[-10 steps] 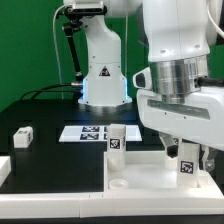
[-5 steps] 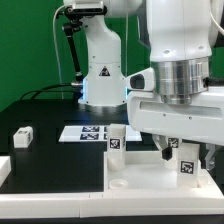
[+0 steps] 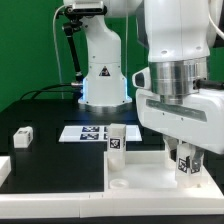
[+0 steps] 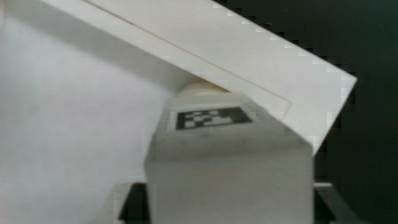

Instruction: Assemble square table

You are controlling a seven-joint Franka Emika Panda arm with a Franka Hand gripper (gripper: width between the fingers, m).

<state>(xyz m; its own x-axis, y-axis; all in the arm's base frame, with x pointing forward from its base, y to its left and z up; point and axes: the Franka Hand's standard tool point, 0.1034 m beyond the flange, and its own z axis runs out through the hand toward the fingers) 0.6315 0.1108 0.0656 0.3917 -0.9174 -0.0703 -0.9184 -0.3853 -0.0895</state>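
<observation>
Black worktop (image 3: 45, 115) | gripper (image 3: 187, 168) round upright leg (image 3: 186, 164) on slab (image 3: 140, 185) corner, prob. for screw-in | clamp unclear

Exterior view count:
- Peg legs: 3 total. Left peg leg (image 3: 22, 135) lies far left on the black table (image 3: 50, 160). Mid peg leg (image 3: 116, 138) stands by the slab's far edge. Right peg leg (image 3: 187, 166) is on the right.
- Square tabletop slab (image 3: 140, 175): 1.
- Marker board (image 3: 85, 131): 1. It carries several tags; exact no. can't be read.
- White rail (image 3: 4, 168): seen at the left edge and along the front.
- Robot arm (image 3: 100, 60): 1.
- Table: 1.

Wrist view count:
- 1 peg leg (image 4: 222, 175) w/ 1 tag (image 4: 214, 117).
- 1 slab corner (image 4: 71, 100).
</observation>
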